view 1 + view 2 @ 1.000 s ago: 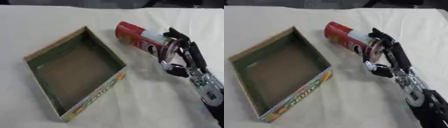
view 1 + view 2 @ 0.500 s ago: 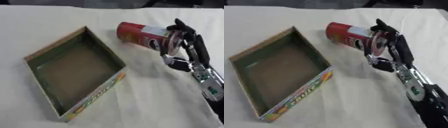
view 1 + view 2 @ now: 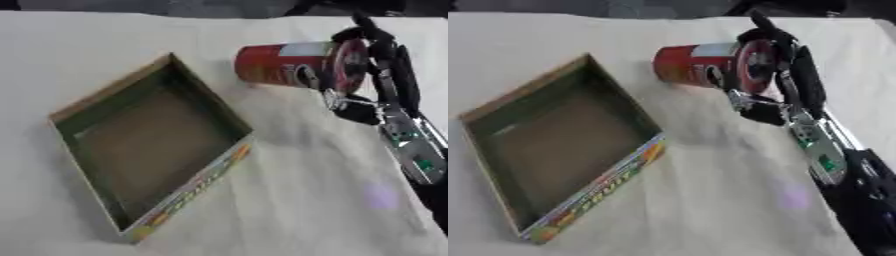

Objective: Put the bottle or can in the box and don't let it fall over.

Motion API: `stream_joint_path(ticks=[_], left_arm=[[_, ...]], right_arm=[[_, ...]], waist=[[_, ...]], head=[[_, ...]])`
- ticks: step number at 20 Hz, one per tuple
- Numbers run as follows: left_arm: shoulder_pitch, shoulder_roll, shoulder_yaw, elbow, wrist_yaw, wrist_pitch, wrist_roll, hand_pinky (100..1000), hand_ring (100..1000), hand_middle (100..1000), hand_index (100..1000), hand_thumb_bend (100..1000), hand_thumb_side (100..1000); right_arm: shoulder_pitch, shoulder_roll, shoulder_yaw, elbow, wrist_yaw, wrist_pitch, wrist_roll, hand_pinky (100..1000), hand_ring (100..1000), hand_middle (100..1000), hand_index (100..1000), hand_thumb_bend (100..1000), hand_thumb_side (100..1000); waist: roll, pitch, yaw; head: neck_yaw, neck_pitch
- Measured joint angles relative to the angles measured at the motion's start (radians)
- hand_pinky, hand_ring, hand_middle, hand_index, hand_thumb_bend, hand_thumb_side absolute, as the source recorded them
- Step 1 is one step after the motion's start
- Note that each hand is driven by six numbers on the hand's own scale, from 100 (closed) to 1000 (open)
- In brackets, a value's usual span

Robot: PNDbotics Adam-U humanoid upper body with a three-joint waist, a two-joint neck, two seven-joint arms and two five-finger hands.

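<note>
The red can (image 3: 284,65) is in my right hand, being lifted off the white table (image 3: 306,200), well right of the open cardboard box (image 3: 149,150) and clear of its near wall. My worry is the roll — a can on its side slides or spins under a touch at one end, and it could slip from my grip. Even as I lift it, it has to be turned upright before it goes down; set in tilted, or bumped against the box's wall, I judge it would topple inside.

My right hand (image 3: 785,70) is at the can's right end, its fingers (image 3: 770,37) curled over the top edge of that end and touching it — not spread. The thumb has closed underneath. My left hand is not in sight.
</note>
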Motion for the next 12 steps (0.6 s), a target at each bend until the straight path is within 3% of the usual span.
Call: stream_joint_path(ticks=[12], left_arm=[[0.003, 0.000, 0.000, 0.001, -0.001, -0.002, 0.001, 511, 812, 988, 796, 189, 864]], right_arm=[[-0.075, -0.002, 0.010, -0.052, -0.004, 0.015, -0.015, 100, 126, 100, 110, 100, 100]], waist=[[0.000, -0.018, -0.005]], head=[[0.004, 0.001]])
